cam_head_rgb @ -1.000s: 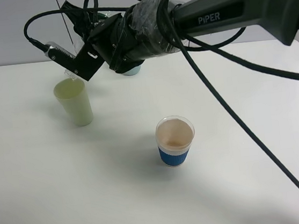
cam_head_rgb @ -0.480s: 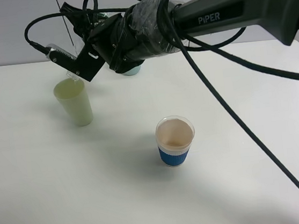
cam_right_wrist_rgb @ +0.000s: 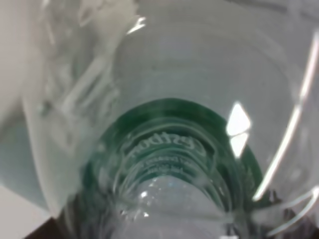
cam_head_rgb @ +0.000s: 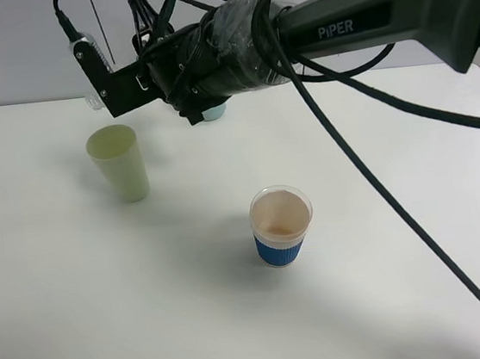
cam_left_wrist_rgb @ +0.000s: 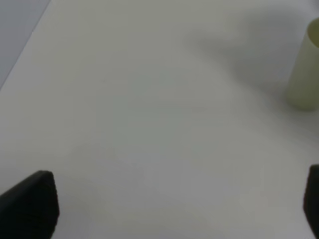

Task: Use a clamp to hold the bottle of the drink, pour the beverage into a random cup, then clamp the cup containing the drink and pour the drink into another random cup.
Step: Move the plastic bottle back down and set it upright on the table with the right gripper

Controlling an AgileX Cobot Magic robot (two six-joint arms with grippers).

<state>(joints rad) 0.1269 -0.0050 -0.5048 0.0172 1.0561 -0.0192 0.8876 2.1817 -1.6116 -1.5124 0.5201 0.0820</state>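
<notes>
My right gripper (cam_head_rgb: pixel 98 74) reaches across to the far left and is shut on the clear bottle (cam_head_rgb: pixel 91 99), which it holds just above and behind the pale yellow-green cup (cam_head_rgb: pixel 119 163). In the right wrist view the bottle (cam_right_wrist_rgb: pixel 169 149) fills the frame, clear plastic with a green label. I cannot make out the beverage in either. The blue-sleeved white cup (cam_head_rgb: pixel 282 225) stands in the middle of the table, beige inside. My left gripper (cam_left_wrist_rgb: pixel 172 209) is open over bare table, with the yellow-green cup (cam_left_wrist_rgb: pixel 306 69) at the edge of its view.
A teal tumbler (cam_head_rgb: pixel 213 111) stands at the back, mostly hidden behind the right arm (cam_head_rgb: pixel 352 19). Black cables (cam_head_rgb: pixel 380 189) loop from that arm down over the right half of the white table (cam_head_rgb: pixel 108 316).
The right gripper has turned back from its tilted pose over the yellow-green cup. The bottle has swung up and away from the cup's rim. Both cups stay where they were.
</notes>
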